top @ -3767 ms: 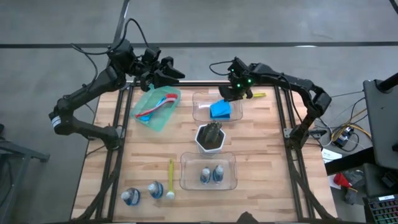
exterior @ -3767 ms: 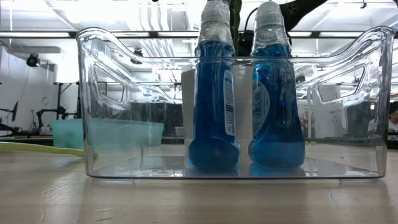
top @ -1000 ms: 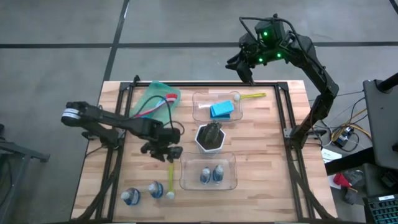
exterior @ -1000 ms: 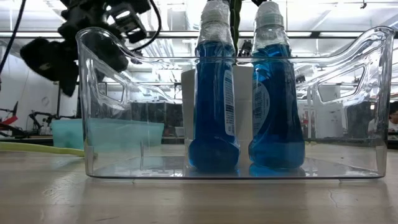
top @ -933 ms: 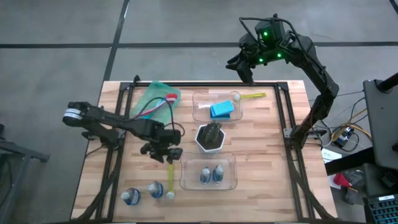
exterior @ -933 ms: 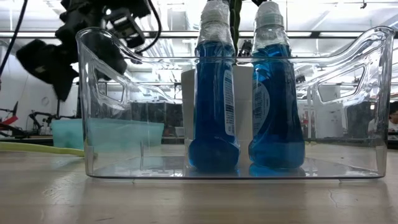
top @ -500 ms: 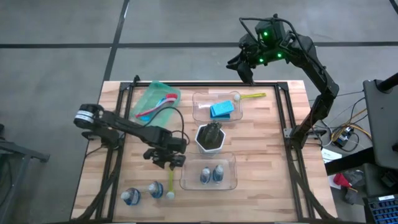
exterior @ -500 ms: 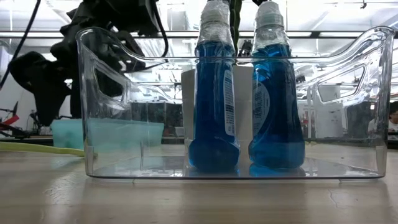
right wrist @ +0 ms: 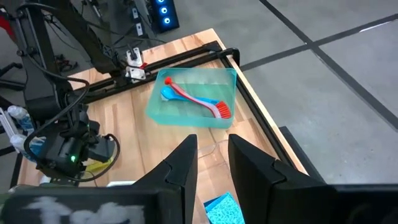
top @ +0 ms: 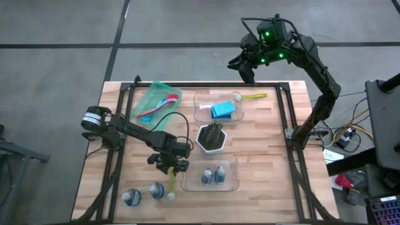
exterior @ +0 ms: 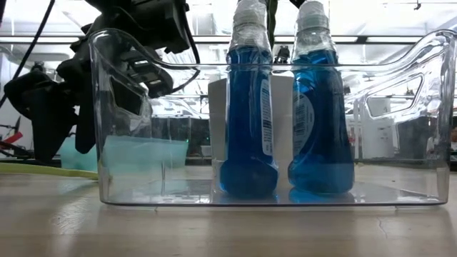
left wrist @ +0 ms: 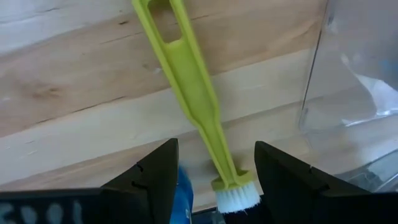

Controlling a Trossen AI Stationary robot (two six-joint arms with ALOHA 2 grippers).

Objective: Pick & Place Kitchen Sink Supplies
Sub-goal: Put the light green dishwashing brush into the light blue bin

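My left gripper (left wrist: pixel 216 149) (top: pixel 170 164) is open and hovers over the yellow brush (left wrist: pixel 186 68) (top: pixel 172 180). The brush lies flat on the table beside the near clear bin, and the fingers stand on either side of its handle away from the white bristle head (left wrist: pixel 238 198) without touching it. Two blue-liquid bottles (top: pixel 212 175) stand in that bin, and two more (top: pixel 130 197) (top: pixel 156 190) stand on the table near the brush. Blue sponges (top: pixel 223 110) lie in the far bin. My right gripper (right wrist: pixel 212 146) (top: pixel 250 62) is nearly closed and raised beyond the table's far edge.
The white hexagonal pot with its plant (top: pixel 211 137) stands between the two clear bins. The green tray (top: pixel 156 106) at far left holds pink and blue brushes. Another yellow-green brush (top: pixel 253 96) lies by the far bin. The near bin's wall (left wrist: pixel 348 93) is close to my left gripper.
My left gripper has moved toward the table's near edge, coming down over the yellow brush. Its arm has swung with it. In the low view it now shows larger and lower behind the bin. Nothing on the table has moved.
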